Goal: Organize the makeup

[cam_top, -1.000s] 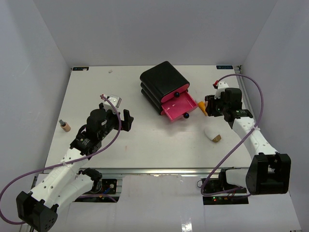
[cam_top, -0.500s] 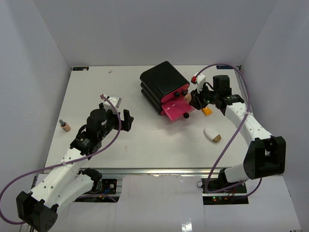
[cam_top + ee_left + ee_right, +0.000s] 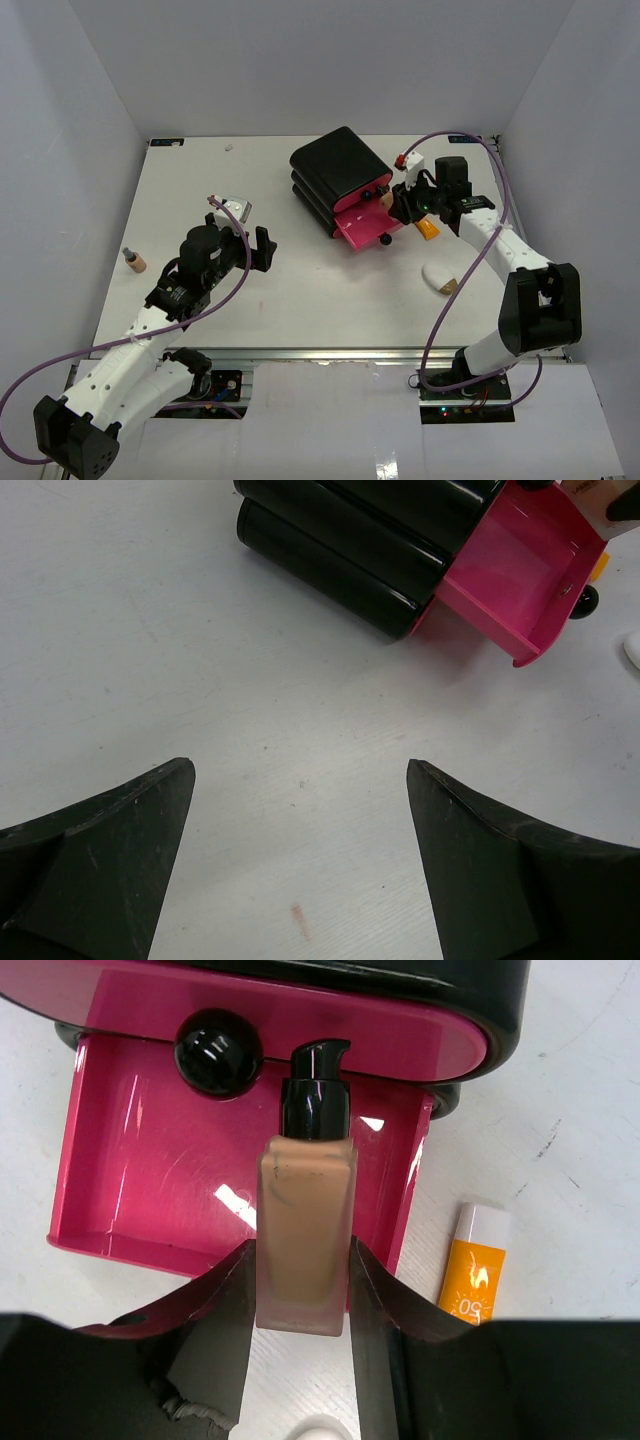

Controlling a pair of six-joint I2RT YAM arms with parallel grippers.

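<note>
While the right hand (image 3: 303,1285) grips a tan bottle (image 3: 305,1225) by its lower body, one finger pressed flat to each side, the bottle's dark pump cap points straight ahead of the hand. Seen from the wrist, the bottle lies over the front wall and floor of the open pink drawer (image 3: 160,1180); whether it touches the drawer cannot be told. Just left of the cap is the round black knob (image 3: 218,1052) of the shut drawer above, set in the black box (image 3: 335,165).

Just beside this hand, outside the drawer's side wall, an orange tube (image 3: 475,1280) with a white cap lies on the desk (image 3: 300,290). Behind the hand, back along its own arm, a white oval tube (image 3: 438,276) with a tan end rests on the desk.

The left hand (image 3: 300,780) stands spread wide with nothing between its fingers, above bare desk, the box and drawer well ahead of it. A second tan bottle (image 3: 133,260) lies well apart from it, off to its left near the desk's edge.
</note>
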